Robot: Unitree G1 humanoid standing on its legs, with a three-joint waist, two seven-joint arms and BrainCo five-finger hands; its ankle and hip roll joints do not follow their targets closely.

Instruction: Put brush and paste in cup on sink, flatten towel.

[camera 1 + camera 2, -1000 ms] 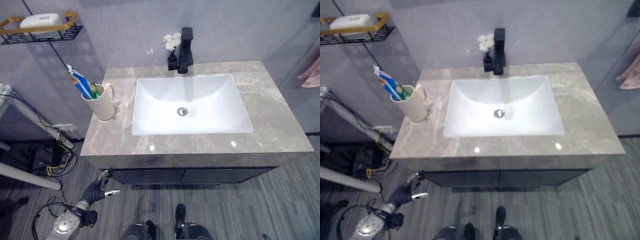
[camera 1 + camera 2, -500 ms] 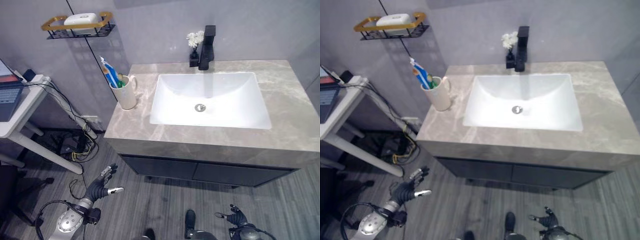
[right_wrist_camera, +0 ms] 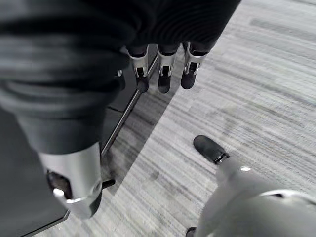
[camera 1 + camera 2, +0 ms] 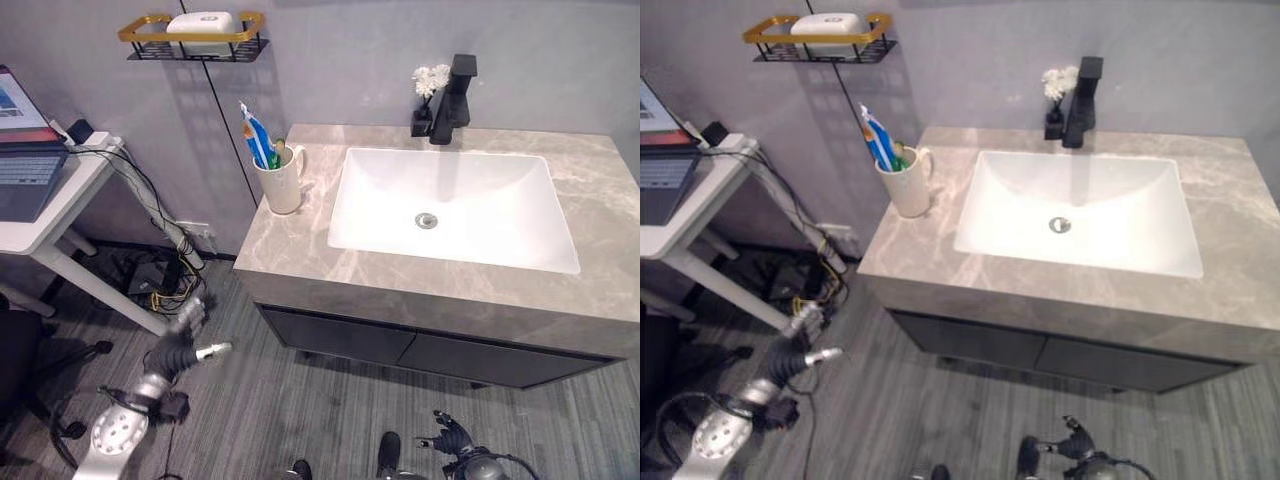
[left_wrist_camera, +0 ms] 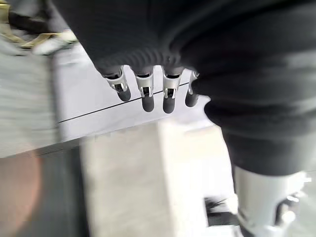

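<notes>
Brush (image 4: 254, 137) and paste (image 4: 262, 152) stand in the cup (image 4: 281, 182), well above both empty, slack-fingered hands: left hand (image 4: 178, 347), right hand (image 4: 450, 437)

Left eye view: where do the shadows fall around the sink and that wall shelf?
In the left eye view, the gold-rimmed black wire shelf throws a grid-like shadow down the grey wall beneath it. The black faucet leaves a pale grey streak down the white rectangular basin. The right eye view shows both too.

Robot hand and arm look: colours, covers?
Left robot hand: silver fingers with dark tips, dark ribbed cover over hand back and wrist, on a silver-grey arm with a round joint. Right robot hand: same dark cover, silver dark-tipped fingers.
</notes>
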